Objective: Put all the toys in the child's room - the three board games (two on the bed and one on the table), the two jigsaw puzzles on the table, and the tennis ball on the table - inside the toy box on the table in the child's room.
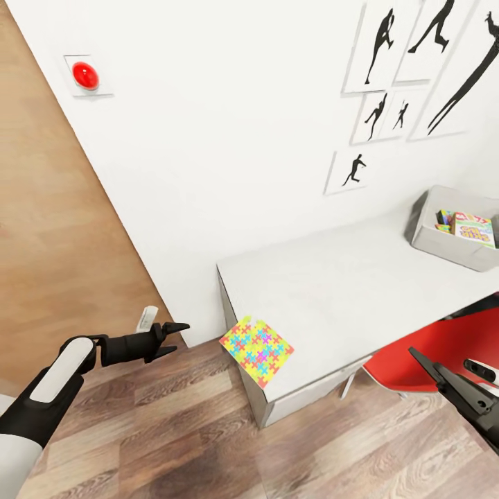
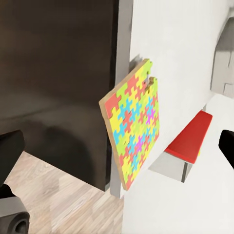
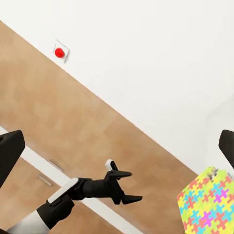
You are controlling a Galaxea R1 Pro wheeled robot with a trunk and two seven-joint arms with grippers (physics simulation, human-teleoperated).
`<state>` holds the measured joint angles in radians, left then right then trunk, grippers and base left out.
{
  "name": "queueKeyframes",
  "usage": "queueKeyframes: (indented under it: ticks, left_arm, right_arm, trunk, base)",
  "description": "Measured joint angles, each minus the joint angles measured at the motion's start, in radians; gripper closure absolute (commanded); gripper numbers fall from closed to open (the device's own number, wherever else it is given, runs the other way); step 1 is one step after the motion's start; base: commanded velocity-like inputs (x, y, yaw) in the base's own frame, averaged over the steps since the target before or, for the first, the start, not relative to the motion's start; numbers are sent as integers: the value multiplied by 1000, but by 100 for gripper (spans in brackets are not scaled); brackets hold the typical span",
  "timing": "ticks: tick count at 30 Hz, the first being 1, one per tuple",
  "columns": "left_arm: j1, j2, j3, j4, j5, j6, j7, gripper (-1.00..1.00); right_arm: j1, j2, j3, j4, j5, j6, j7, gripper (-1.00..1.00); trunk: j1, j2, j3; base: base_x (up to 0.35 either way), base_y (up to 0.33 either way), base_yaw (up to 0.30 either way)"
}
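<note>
From the head view, the white table (image 1: pixel 360 277) is the landmark. A jigsaw puzzle (image 1: pixel 256 350) lies at its near corner, jutting past the edge. At the table's far end sits the grey toy box (image 1: pixel 424 239), already holding what look like two or three colourful boxes (image 1: pixel 474 229), though they are too small to name for sure. So part of the job seems done and at least this puzzle is left. The left gripper (image 1: pixel 173 338) hangs off the table's corner, near the puzzle, fingers spread and empty. The right gripper (image 1: pixel 433 371) hovers over the red chair (image 1: pixel 443 350) beside the table, parted and empty.

In the left wrist view the puzzle (image 2: pixel 134 124) faces the camera, apart from the dark fingertips (image 2: pixel 10 148).

The right wrist view shows the left gripper (image 3: pixel 127 186) released, near the puzzle (image 3: pixel 209 207).
</note>
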<state>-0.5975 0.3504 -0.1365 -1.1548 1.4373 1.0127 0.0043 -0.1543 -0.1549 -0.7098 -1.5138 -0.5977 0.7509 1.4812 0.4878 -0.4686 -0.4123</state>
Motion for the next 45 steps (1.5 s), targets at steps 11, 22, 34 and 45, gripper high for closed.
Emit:
queueKeyframes:
  ticks: [11,22,34,45]
  left_arm:
    - [0,-1,-1,0,4,2,0,-100]
    - [0,-17,-9,0,3,2,0,-100]
    - [0,-21,-9,0,3,1,0,-100]
    - [0,-21,-6,0,3,1,0,-100]
  right_arm:
    - [0,0,0,1,-1,-8,-1,-100]
    - [0,0,0,1,1,-8,-6,-100]
    - [-1,0,3,1,13,-11,-15,-100]
    - [-2,1,6,2,13,-12,-17,-100]
  trunk:
    - [0,0,17]
    - [0,0,18]
    - [0,0,18]
    - [12,-21,9]
  base:
    - [0,0,0]
    - [-13,-97,0]
    - [-2,-101,0]
    - [0,-6,0]
